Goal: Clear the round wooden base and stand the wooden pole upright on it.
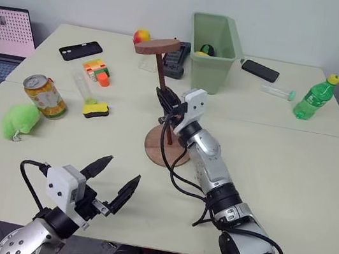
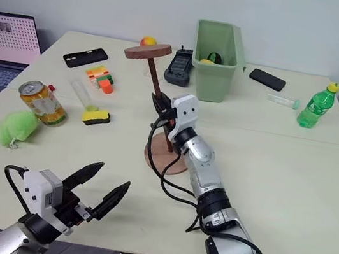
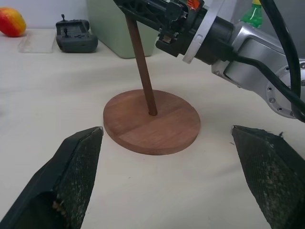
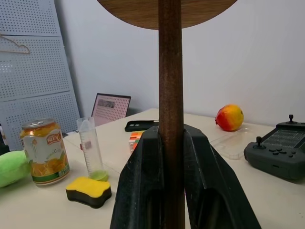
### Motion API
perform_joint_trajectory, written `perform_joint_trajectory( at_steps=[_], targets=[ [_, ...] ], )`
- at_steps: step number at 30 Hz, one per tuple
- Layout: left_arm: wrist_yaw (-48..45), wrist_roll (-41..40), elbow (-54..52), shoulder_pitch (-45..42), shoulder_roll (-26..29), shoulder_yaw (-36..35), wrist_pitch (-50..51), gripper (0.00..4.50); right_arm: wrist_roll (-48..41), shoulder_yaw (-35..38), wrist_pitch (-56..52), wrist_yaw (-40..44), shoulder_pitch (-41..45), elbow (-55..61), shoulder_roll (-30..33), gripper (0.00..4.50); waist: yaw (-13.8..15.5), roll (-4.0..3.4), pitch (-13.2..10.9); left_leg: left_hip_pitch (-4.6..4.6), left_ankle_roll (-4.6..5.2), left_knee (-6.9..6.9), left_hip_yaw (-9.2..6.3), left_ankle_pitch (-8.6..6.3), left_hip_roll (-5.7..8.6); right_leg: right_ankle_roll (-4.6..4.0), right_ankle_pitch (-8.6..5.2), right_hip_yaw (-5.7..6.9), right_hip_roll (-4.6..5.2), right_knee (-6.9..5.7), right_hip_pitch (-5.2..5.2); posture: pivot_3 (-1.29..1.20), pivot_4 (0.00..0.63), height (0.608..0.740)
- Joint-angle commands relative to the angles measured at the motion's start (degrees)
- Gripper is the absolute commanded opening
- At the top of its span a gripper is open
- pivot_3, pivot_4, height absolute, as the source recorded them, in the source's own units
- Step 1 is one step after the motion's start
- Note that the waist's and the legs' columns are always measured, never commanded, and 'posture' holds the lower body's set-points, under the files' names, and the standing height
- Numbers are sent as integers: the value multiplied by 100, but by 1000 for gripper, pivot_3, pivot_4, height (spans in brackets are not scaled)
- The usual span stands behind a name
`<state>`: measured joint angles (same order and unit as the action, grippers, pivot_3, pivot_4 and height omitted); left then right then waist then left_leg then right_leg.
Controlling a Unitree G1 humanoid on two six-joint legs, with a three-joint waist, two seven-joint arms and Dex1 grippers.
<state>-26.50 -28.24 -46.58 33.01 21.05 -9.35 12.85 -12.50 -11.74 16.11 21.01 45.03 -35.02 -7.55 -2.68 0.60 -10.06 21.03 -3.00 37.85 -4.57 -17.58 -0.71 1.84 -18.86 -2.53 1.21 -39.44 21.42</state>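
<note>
- Clamped tight on the wooden pole (image 1: 162,92), the right gripper (image 1: 164,98) has its 2 black fingers (image 4: 143,191) pressed against the rod from either side, about halfway up its length.
- Spread wide with nothing between them, the left gripper's (image 1: 112,181) 2 fingers hover low over the near edge of the table (image 1: 315,182), pointing toward the base.
- That pole stands with its lower end in the small centre hole of the round wooden base (image 3: 151,121), leaning slightly rather than dead upright; the disc fixed to its other end (image 1: 157,46) sits at the top.
- The base lies flat on the table near the middle, just in front of the right gripper, and carries nothing but the rod.
- To the left of it sit a drink can (image 1: 44,95), a fuzzy green toy (image 1: 20,120), a yellow and black sponge (image 1: 95,110) and a clear plastic tube (image 1: 84,86) standing beside the sponge.
- Farther back on that side are a black phone case (image 1: 80,50) and a small stack of orange and green blocks (image 1: 97,70).
- Behind the pole stands a pale green bin (image 1: 214,50), with a dark game controller (image 1: 176,60) and a red and yellow fruit (image 1: 142,36) to its left.
- On the right of the bin lie another black phone (image 1: 260,70), a second clear tube (image 1: 277,91) and a green bottle (image 1: 315,96) with a yellow cap.
- A laptop (image 1: 2,33) sits open at the far left edge.
</note>
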Motion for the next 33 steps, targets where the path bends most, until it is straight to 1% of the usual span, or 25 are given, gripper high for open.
perform_joint_trajectory(
  at_steps=[1, 9, 15, 19, 24, 29, 33],
  targets=[
    [36, -64, -177, -12, 19, -29, -6, 4500, 11, 122, 117, -44, 75, 2, -447, 202, 2, 0, 0, 0, 0, 0, 0, 0, 0, 0, 0, 0, 0, 0, 0, 0, 150, 740],
    [51, -43, -210, 17, -1, 0, -4, 4500, 13, 97, 177, -133, 1, 17, -576, 202, 2, 0, 0, 0, 0, 0, 0, 0, 0, 0, 0, 0, 0, 0, 0, 0, 150, 740],
    [95, -34, -261, 45, 9, 32, 11, 4500, 21, 8, 35, -71, -214, 276, -428, 202, 2, 0, 0, 0, 0, 0, 0, 0, 0, 0, 0, 0, 0, 0, 0, 0, 150, 740],
    [106, -64, -268, 50, 25, 7, 40, 4500, -56, -201, -805, 270, -804, 1270, 50, 202, 8, 3, 2, 0, 0, -1, -1, 0, -1, 0, 0, 0, 1, 3, -1, 0, 150, 740],
    [95, -90, -214, 5, 34, -8, 54, 4500, -34, -262, -1861, 527, -1242, 2288, 489, 202, 16, 4, 4, -2, 0, -1, -2, -1, 0, 0, 0, 0, 3, 7, -6, 0, 150, 740],
    [75, -96, -188, -9, 35, -5, 47, 4500, 34, -270, -2193, 630, -1417, 2687, 628, 202, 18, 5, 6, -7, 0, -1, -1, -1, 1, 0, 0, 0, 2, 6, -10, 0, 150, 740],
    [63, -103, -170, -3, 35, -23, 34, 4500, 145, -412, -2646, 702, -1534, 2880, 787, 202, 26, 6, 8, -7, 0, -1, -1, -1, 2, 0, 0, 1, 2, 7, -11, 0, 150, 740]
  ],
)
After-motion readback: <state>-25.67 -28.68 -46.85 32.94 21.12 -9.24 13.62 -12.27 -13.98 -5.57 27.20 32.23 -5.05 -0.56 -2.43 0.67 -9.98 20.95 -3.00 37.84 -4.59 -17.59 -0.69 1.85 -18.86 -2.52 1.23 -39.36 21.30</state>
